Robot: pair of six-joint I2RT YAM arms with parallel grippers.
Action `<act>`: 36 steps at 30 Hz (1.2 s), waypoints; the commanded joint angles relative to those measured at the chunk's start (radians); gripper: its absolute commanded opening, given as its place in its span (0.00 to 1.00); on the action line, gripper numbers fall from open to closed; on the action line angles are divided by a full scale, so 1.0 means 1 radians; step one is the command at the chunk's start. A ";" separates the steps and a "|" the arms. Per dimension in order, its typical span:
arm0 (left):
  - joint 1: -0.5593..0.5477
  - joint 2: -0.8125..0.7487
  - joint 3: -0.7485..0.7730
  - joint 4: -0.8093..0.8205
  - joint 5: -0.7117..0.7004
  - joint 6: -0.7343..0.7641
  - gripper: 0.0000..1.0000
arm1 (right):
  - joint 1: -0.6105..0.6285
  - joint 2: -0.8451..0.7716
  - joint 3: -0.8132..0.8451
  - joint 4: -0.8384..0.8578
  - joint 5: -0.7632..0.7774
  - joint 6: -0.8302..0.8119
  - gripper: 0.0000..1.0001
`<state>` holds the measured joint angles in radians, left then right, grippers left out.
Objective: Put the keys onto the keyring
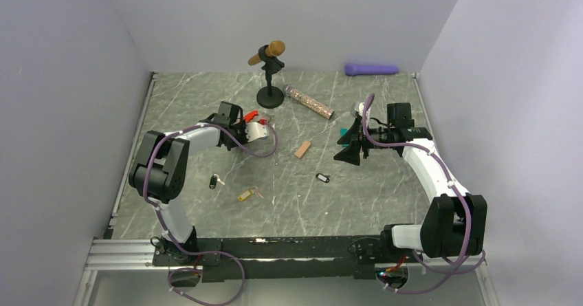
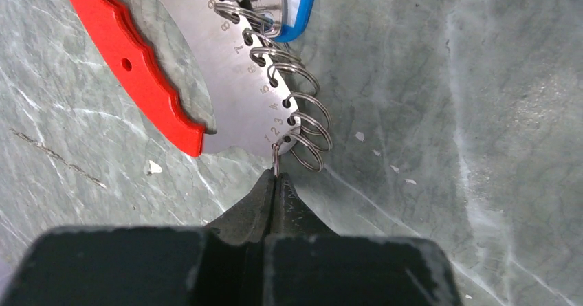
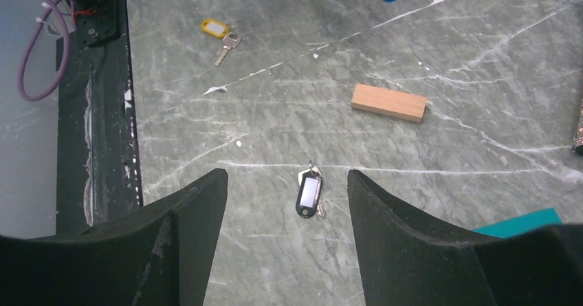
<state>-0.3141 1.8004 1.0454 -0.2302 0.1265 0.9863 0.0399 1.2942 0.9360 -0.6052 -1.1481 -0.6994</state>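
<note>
The keyring is a red curved clip (image 2: pixel 130 65) joined to a numbered metal plate carrying several wire rings (image 2: pixel 302 117). A blue-tagged key (image 2: pixel 297 7) hangs on an upper ring. My left gripper (image 2: pixel 276 175) is shut on the lowest ring. From above, the keyring (image 1: pixel 251 117) lies at the left gripper (image 1: pixel 261 123). My right gripper (image 3: pixel 285 179) is open above a black-tagged key (image 3: pixel 309 194) on the table, which also shows in the top view (image 1: pixel 322 177). A yellow-tagged key (image 3: pixel 216 29) and a second black-tagged key (image 1: pixel 216 180) lie loose.
A tan wooden block (image 3: pixel 389 102) lies mid-table. A teal block (image 3: pixel 519 222) sits by the right finger. A glittery tube (image 1: pixel 309 102), a microphone stand (image 1: pixel 270 65) and a purple object (image 1: pixel 371 69) are at the back. Walls close three sides.
</note>
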 commanded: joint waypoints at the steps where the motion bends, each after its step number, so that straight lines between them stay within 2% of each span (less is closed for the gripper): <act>1: -0.010 -0.021 0.004 -0.007 0.043 0.007 0.00 | -0.004 -0.015 0.040 -0.006 -0.044 -0.023 0.69; 6: -0.008 -0.129 -0.027 -0.013 0.110 -0.030 0.00 | -0.005 -0.015 0.040 -0.010 -0.046 -0.026 0.69; 11: -0.010 -0.257 0.001 -0.119 0.174 -0.111 0.00 | -0.004 -0.012 0.047 -0.050 -0.071 -0.058 0.69; 13: -0.011 -0.315 0.011 -0.160 0.208 -0.160 0.00 | -0.005 -0.006 0.062 -0.143 -0.116 -0.158 0.69; 17: -0.019 -0.468 -0.036 -0.144 0.308 -0.230 0.00 | 0.025 0.016 0.113 -0.383 -0.188 -0.497 0.69; 20: -0.025 -0.594 -0.081 -0.089 0.373 -0.287 0.00 | 0.071 0.042 0.206 -0.478 -0.169 -0.589 0.70; 24: -0.057 -0.751 -0.125 -0.019 0.427 -0.338 0.00 | 0.182 0.079 0.361 -0.478 -0.078 -0.532 0.70; 28: -0.097 -0.881 -0.117 -0.006 0.470 -0.343 0.00 | 0.334 0.082 0.476 -0.371 -0.010 -0.382 0.71; 33: -0.123 -0.986 -0.102 0.003 0.582 -0.416 0.00 | 0.478 0.060 0.544 -0.209 0.004 -0.217 0.72; 36: -0.152 -1.031 -0.131 0.057 0.655 -0.501 0.00 | 0.527 0.084 0.613 -0.221 -0.015 -0.161 0.69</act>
<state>-0.4374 0.8169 0.9150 -0.2848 0.6296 0.6010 0.5236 1.3865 1.4540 -0.8982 -1.1496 -0.9787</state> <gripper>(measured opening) 0.012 0.710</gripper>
